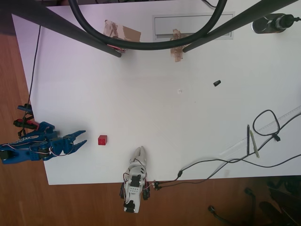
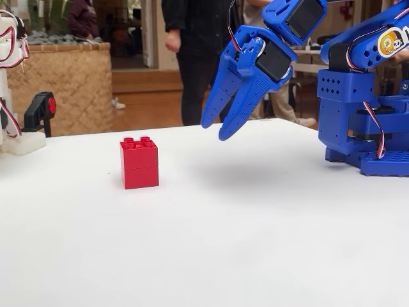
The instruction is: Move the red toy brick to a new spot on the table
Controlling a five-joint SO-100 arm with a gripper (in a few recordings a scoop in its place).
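The blue gripper hovers slightly parted and empty, the red toy brick standing on the table just beyond its fingertips.

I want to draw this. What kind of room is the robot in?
Probably a hobby lab or workshop: a white table on a wooden floor, loose black cables, and a blue plastic gripper near a red toy brick.

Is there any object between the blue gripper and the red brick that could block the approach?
Nothing visible does. In the overhead view, bare table lies between the gripper and the brick. The fixed view also shows a clear gap, with the gripper raised above the table, right of the brick.
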